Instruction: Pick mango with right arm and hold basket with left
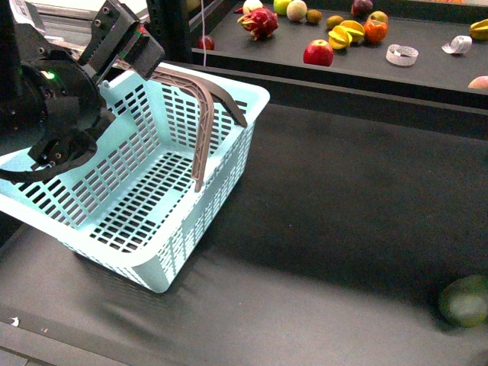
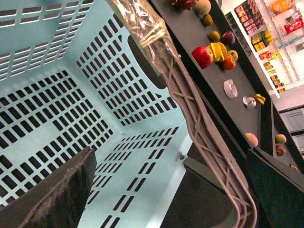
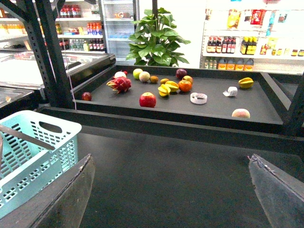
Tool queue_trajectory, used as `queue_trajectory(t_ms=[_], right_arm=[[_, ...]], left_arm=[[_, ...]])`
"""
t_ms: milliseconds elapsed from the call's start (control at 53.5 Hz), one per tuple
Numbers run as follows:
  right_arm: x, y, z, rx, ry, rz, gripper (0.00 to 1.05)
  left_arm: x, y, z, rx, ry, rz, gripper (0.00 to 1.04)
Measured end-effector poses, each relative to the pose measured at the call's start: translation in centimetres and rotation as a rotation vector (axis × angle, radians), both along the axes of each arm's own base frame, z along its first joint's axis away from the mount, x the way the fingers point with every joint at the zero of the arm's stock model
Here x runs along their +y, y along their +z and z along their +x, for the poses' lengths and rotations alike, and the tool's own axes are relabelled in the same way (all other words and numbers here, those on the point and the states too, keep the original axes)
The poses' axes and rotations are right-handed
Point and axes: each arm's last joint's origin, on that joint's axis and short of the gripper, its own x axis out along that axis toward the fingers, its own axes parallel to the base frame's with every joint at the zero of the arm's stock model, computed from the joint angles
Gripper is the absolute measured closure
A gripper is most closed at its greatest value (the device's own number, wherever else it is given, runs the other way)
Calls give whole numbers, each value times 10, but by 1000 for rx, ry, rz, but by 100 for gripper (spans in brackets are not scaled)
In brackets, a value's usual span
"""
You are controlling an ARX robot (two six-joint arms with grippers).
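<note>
The pale turquoise basket [image 1: 160, 191] stands tilted on the dark table at the left, and it is empty. Its grey-brown handles [image 1: 204, 107] are raised. My left gripper [image 1: 149, 65] is open at the basket's far rim. In the left wrist view [image 2: 168, 152] a handle [image 2: 209, 152] runs between the open fingers [image 2: 52, 194], not gripped; its upper part is taped [image 2: 142, 23]. My right gripper [image 3: 171, 156] is open and empty over bare table, facing the shelf. Yellow fruits lie on the shelf [image 3: 166, 89] [image 3: 246, 82]. I cannot tell which is the mango.
A raised back shelf [image 1: 427, 69] holds a red apple [image 1: 318, 52], a dragon fruit [image 1: 260, 22], an orange [image 1: 375, 30], a peach [image 3: 241, 113] and tape rolls [image 1: 402, 54]. A dark green round fruit [image 1: 465, 300] lies at the table's front right.
</note>
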Motion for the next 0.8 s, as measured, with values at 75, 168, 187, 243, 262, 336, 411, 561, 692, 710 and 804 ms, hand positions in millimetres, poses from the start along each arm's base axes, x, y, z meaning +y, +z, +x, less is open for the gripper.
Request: queue_trajectory(t_ms=[75, 168, 187, 243, 262, 336, 411, 561, 692, 710, 804], right_arm=[[0, 0, 0, 0, 0, 0, 8], [0, 0, 0, 0, 0, 0, 8], [0, 0, 0, 0, 0, 0, 8], [0, 0, 0, 0, 0, 0, 8], [0, 0, 0, 0, 0, 0, 8], [0, 0, 0, 0, 0, 0, 8], [0, 0, 0, 0, 0, 0, 8], [0, 0, 0, 0, 0, 0, 8], [0, 0, 0, 0, 0, 0, 8], [0, 0, 0, 0, 0, 0, 8], [0, 0, 0, 0, 0, 0, 8]], left_arm=[[-3, -3, 12, 3, 4, -16, 6], [-6, -1, 27, -5, 3, -28, 6], [-7, 1, 29, -8, 3, -30, 6], [-9, 2, 35, -11, -1, -34, 6], [-10, 2, 37, -11, -2, -35, 6], [-13, 1, 46, -6, -5, -37, 6], [-17, -1, 53, -1, -9, -38, 6], [-27, -4, 70, 4, -23, -37, 6], [-31, -2, 77, -1, -29, -37, 21], [-31, -1, 78, 0, -30, -37, 22], [-32, -2, 79, 9, -37, -34, 40]])
